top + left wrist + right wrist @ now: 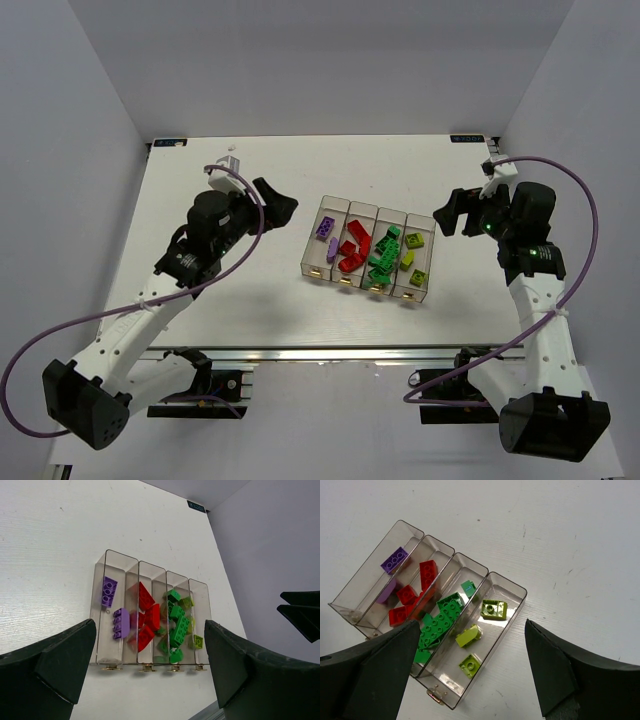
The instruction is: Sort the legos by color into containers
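Legos (352, 250) all sorted by colour in containers (316, 264), frame centre: purple, red, green, lime. Left gripper (283, 208) & right gripper (448, 213) spread wide, empty, parked centre-left/centre-right, prob. since nothing left to pick.

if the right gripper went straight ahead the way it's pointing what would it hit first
Most likely the end bin of yellow-green legos, centred ahead of the open right gripper in its wrist view. Whether rim or brick comes first is unclear.
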`<action>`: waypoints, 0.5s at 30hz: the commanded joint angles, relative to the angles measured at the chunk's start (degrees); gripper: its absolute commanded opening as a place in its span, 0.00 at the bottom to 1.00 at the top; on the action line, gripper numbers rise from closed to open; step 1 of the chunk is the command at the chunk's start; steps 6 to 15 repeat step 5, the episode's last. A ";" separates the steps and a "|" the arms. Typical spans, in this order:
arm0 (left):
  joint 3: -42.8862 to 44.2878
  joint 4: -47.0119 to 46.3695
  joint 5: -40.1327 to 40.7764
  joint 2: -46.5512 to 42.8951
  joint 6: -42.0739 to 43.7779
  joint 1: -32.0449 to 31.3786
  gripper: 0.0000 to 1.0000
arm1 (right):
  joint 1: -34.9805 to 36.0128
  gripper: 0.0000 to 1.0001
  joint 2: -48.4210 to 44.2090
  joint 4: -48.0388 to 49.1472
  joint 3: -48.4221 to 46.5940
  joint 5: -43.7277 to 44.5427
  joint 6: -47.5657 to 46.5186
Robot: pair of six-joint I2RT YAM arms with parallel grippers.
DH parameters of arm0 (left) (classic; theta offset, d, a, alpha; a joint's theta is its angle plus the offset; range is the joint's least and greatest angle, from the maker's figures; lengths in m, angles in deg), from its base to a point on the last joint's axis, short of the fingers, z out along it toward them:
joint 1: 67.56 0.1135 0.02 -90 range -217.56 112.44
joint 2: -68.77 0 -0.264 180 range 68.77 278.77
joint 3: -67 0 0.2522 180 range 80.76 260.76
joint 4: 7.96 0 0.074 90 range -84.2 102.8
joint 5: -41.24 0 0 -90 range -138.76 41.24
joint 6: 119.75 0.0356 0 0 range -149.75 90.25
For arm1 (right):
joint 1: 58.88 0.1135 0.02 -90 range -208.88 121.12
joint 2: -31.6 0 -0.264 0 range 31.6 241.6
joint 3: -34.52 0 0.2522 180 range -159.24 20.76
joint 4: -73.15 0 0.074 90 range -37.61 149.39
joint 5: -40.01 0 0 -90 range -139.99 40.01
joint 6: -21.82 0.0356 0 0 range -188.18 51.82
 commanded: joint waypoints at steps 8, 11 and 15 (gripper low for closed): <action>0.49 -1.83 -0.12 0.17 1.52 0.25 0.98 | -0.19 0.89 -1.06 4.27 1.65 3.40 1.18; 0.49 -1.83 -0.12 0.17 1.52 0.25 0.98 | -0.19 0.89 -1.06 4.27 1.65 3.40 1.18; 0.49 -1.83 -0.12 0.17 1.52 0.25 0.98 | -0.19 0.89 -1.06 4.27 1.65 3.40 1.18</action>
